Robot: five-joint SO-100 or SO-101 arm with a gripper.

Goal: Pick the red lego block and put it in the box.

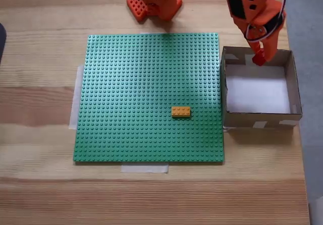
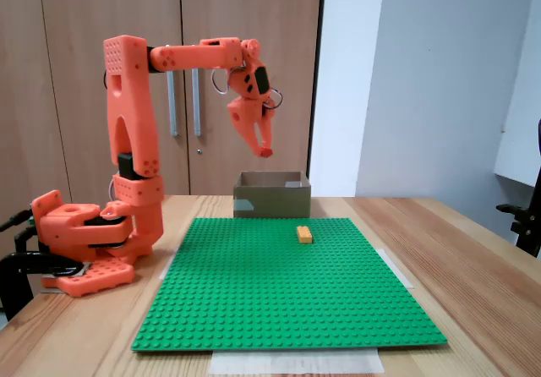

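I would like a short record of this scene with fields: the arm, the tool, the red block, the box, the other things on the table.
arm: orange, base at the table's edge, reaching over the box
tool: above the box's far wall in the top-down fixed view; well above the box in the side fixed view
red lego block: small red piece at the tool's tip, seemingly held
box: open, white floor bare
orange brick: on the green baseplate, near the box side
table: wood
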